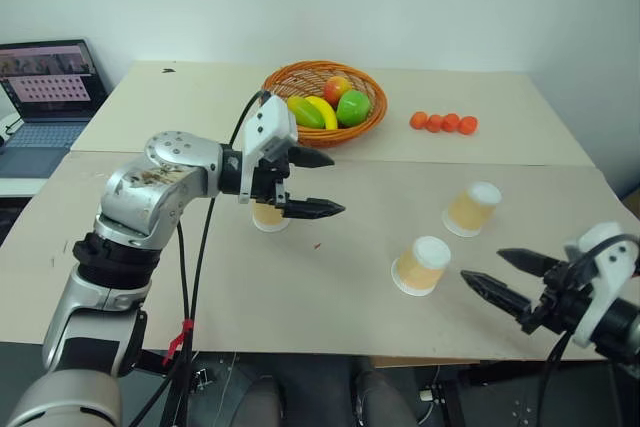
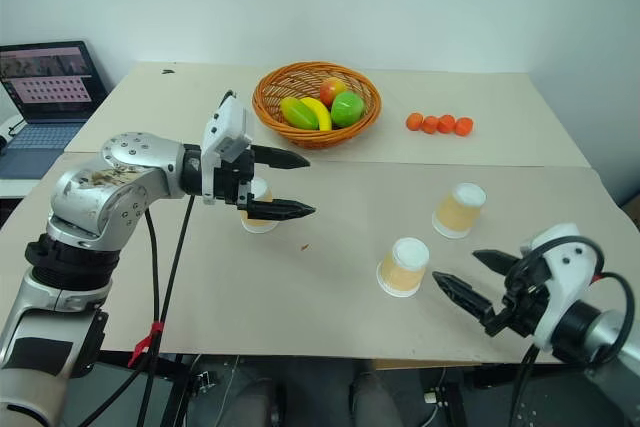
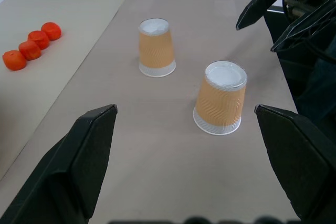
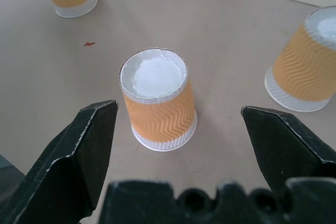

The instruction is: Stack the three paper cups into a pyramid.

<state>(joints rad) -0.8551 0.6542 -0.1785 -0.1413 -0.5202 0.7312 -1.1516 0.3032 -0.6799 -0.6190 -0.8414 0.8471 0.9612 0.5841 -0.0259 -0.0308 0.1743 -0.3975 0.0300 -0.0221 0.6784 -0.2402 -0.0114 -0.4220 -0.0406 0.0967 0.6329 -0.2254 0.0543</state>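
Across the whole workspace I see two pale tabletops pushed together: the far table and the near table. Off the far left edge sits an open laptop. A wicker fruit basket stands on the far table, centre, holding a green, a yellow and a red-orange fruit. Right of it lies a row of four small orange balls.

My left gripper hangs over the near table, left of centre, pointing right, fingers spread wide and holding nothing. My right gripper is low at the near right corner, pointing left, also released and empty.

All three paper cups stand upside down, white bases up, on the near table, apart from one another, none stacked. Cup one is left of centre, partly hidden behind the left gripper; whether the fingers touch it I cannot tell. Cup two is near-right, just ahead of the right gripper's fingertips. Cup three is farther right, beyond cup two.
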